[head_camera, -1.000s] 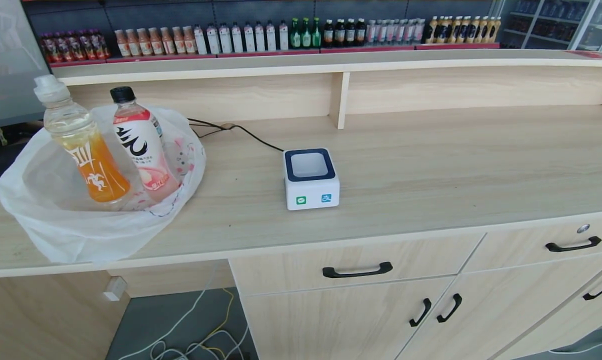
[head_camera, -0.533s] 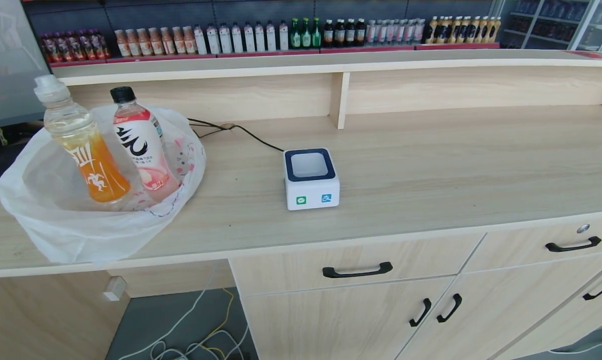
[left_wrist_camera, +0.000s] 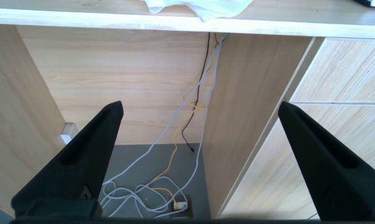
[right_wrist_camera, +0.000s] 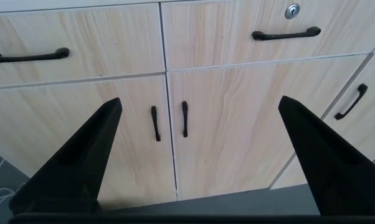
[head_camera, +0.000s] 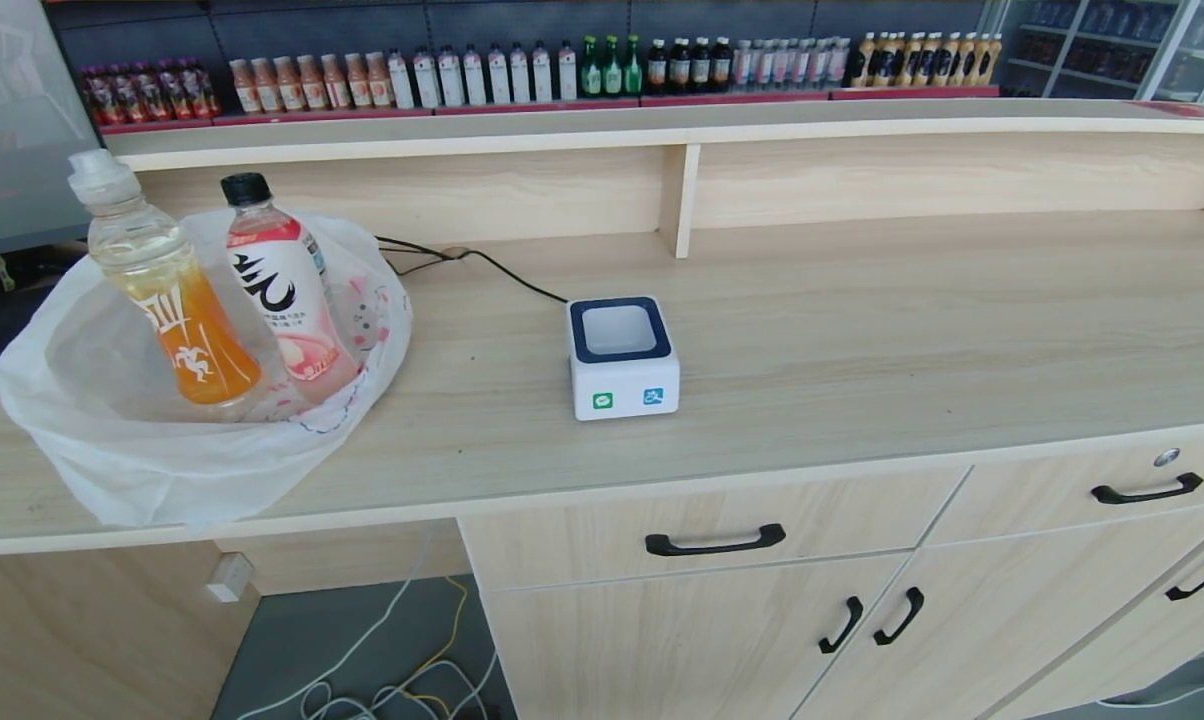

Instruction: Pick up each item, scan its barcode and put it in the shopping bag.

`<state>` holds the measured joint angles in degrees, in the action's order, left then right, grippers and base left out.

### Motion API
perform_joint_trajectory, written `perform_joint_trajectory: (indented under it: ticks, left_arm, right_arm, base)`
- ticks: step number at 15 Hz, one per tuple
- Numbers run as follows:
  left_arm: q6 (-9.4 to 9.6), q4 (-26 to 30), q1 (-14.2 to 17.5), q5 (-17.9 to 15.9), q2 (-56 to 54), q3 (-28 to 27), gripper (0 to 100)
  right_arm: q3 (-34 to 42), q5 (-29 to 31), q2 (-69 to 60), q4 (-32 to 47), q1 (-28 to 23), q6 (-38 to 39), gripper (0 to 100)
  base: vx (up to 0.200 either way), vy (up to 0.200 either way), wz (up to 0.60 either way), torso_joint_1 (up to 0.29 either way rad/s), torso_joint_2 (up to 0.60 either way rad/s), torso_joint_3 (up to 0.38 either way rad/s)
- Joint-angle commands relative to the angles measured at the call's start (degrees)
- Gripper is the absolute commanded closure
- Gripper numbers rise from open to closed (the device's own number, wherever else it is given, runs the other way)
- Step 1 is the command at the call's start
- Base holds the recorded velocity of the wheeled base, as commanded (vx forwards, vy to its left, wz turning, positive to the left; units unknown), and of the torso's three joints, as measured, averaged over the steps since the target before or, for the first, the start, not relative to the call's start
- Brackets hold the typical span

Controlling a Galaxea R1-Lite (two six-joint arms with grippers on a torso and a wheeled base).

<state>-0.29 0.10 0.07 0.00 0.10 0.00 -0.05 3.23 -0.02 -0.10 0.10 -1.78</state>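
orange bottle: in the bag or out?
In. The orange bottle stands tilted inside the shopping bag, whose rim spreads around its base, next to the pink bottle.

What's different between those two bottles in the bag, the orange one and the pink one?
The orange bottle has a pale cap; the pink bottle has a black one. The orange bottle shows clear plastic above its orange label, while the pink bottle is wrapped in a red, white and pink label. Both stand tilted, side by side, inside the white bag.

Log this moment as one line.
bag: orange bottle, pink bottle inside | scanner: on counter | left gripper: open | right gripper: open
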Motion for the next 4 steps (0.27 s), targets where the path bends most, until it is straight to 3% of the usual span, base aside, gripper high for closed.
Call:
perform_joint_trajectory:
  ticks: [1, 4]
  left_arm:
    - [0.03, 0.0, 0.0, 0.0, 0.0, 0.0, 0]
    - [-0.06, 0.0, 0.0, 0.0, 0.0, 0.0, 0]
  right_arm:
    - [0.0, 0.0, 0.0, 0.0, 0.0, -0.2, 0]
    - [0.0, -0.2, 0.0, 0.0, 0.0, -0.5, 0]
  base:
    - [0.000, 0.000, 0.00, 0.000, 0.00, 0.000]
    - [0.000, 0.000, 0.00, 0.000, 0.00, 0.000]
